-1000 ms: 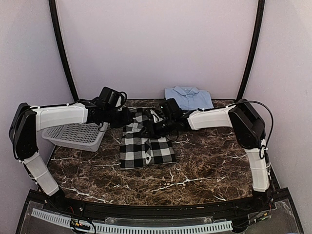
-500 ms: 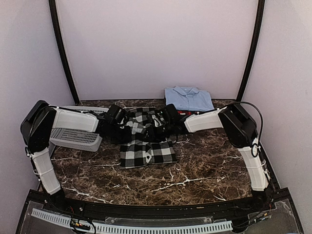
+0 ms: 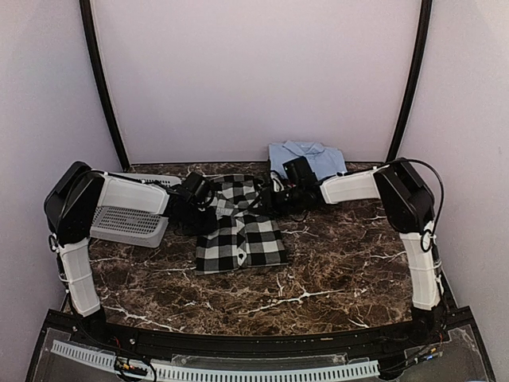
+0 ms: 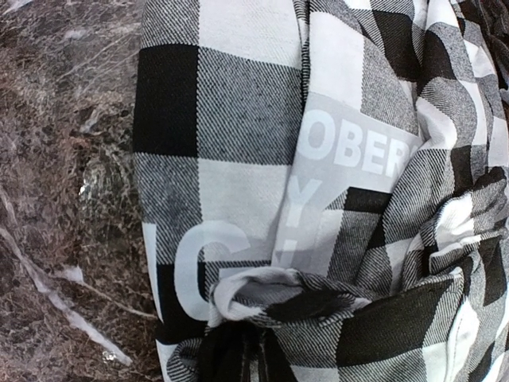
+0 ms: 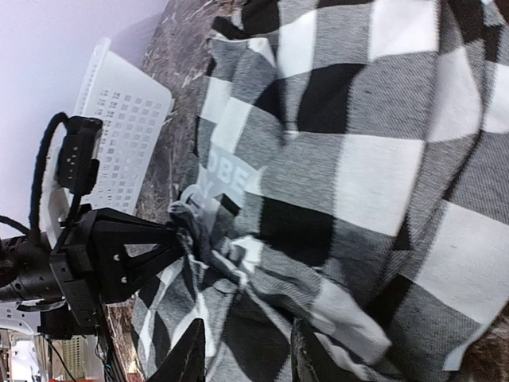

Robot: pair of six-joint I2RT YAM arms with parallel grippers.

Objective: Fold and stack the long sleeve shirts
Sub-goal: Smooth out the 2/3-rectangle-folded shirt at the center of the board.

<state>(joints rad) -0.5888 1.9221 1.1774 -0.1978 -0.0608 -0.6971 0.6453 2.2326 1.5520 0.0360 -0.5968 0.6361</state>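
Note:
The black-and-white check shirt [image 3: 238, 235] with white lettering lies mid-table, its near half flat and its far half bunched. My left gripper [image 3: 203, 199] is at the shirt's far left edge, shut on a fold of its cloth [image 4: 262, 290]; its dark fingers [image 4: 231, 358] barely show under the cloth. My right gripper [image 3: 274, 191] is over the shirt's far right part, its fingers [image 5: 189, 354] spread apart above the cloth [image 5: 358, 159]. The left gripper [image 5: 119, 255] also shows in the right wrist view, pinching cloth. The folded light blue collared shirt [image 3: 308, 159] lies at the back. The red shirt is almost out of view.
The grey perforated basket [image 3: 127, 216] stands at the left, just behind the left arm, and also shows in the right wrist view [image 5: 119, 135]. Dark marble tabletop [image 3: 334, 270] runs right of and in front of the shirt. Black frame poles stand at both back corners.
My left gripper came down and right onto the shirt's far left edge and took hold of cloth. My right gripper drew back toward the far right. The shirt's far part shifted backward.

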